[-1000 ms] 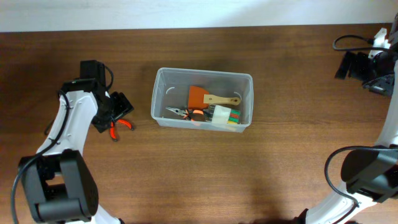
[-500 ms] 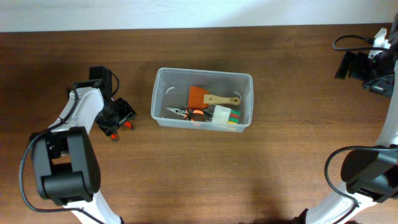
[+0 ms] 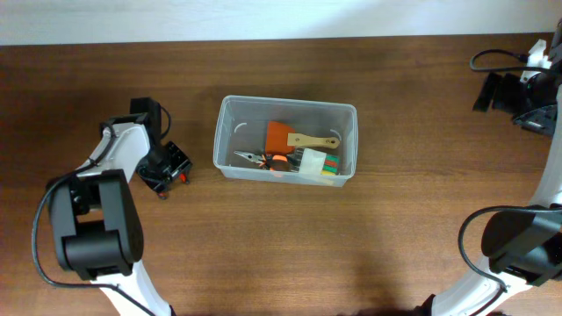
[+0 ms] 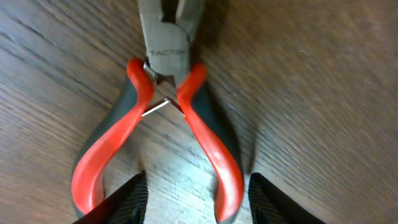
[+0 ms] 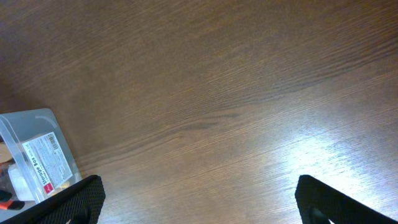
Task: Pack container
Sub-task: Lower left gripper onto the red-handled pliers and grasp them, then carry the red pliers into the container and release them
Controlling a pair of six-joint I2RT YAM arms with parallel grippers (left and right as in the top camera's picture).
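The clear plastic container (image 3: 286, 139) stands mid-table and holds an orange scraper with a wooden handle, small pliers and a white box with coloured blocks. Its corner shows at the left edge of the right wrist view (image 5: 34, 155). Red-handled pliers (image 4: 165, 118) lie flat on the wood left of the container, mostly hidden under the left gripper in the overhead view (image 3: 183, 177). My left gripper (image 4: 194, 199) is open, low over the pliers, one finger on each side of the right handle's end. My right gripper (image 5: 199, 199) is open and empty at the far right.
Black cables and a dark mount (image 3: 505, 83) sit at the table's back right corner. The white wall edge runs along the back.
My left gripper has shifted slightly right and settled lower over the red-handled pliers, covering more of them. The right arm and the container have not moved.
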